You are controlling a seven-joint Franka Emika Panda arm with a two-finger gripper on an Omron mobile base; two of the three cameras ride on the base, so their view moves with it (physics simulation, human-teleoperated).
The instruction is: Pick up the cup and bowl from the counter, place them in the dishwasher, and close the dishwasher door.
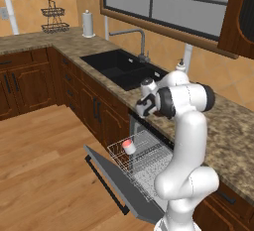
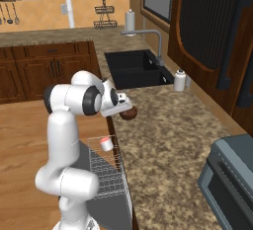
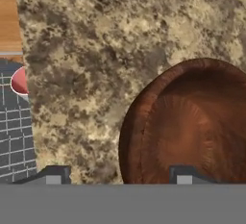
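A: Gripper (image 3: 117,174) is hanging low over the counter (image 3: 96,40), fingers spread. In the hand view the two fingertips (image 3: 57,174) are sitting apart, one over bare granite, the other over the inside of the bowl (image 3: 192,127), so the near rim is lying between them. Nothing is being pinched yet.

B: Where is the bowl sitting?

A: On the counter (image 2: 168,125), near the front edge, just above the open dishwasher (image 1: 149,141). From the right base view the gripper (image 2: 121,106) is touching or nearly touching the bowl (image 2: 129,114); I cannot tell which.

B: And the cup?

A: The cup (image 1: 129,147) is already resting in the white wire rack (image 1: 144,160), pinkish-red end showing. Same cup (image 2: 106,143) is showing from the right, in the rack (image 2: 106,172) below the counter edge. A sliver of it (image 3: 20,81) is peeking in at the left of the hand view.

B: So how far along are we reading this?

A: Roughly a third, judging by how things lie. Cup is in. Bowl is not yet gripped or lifted. The dishwasher door (image 1: 116,185) is lying dropped open, dark bar handle (image 1: 106,185) at its outer edge.

B: What is left?

A: Closing on the bowl rim, carrying it down to the rack beside the cup, then swinging the door up shut.
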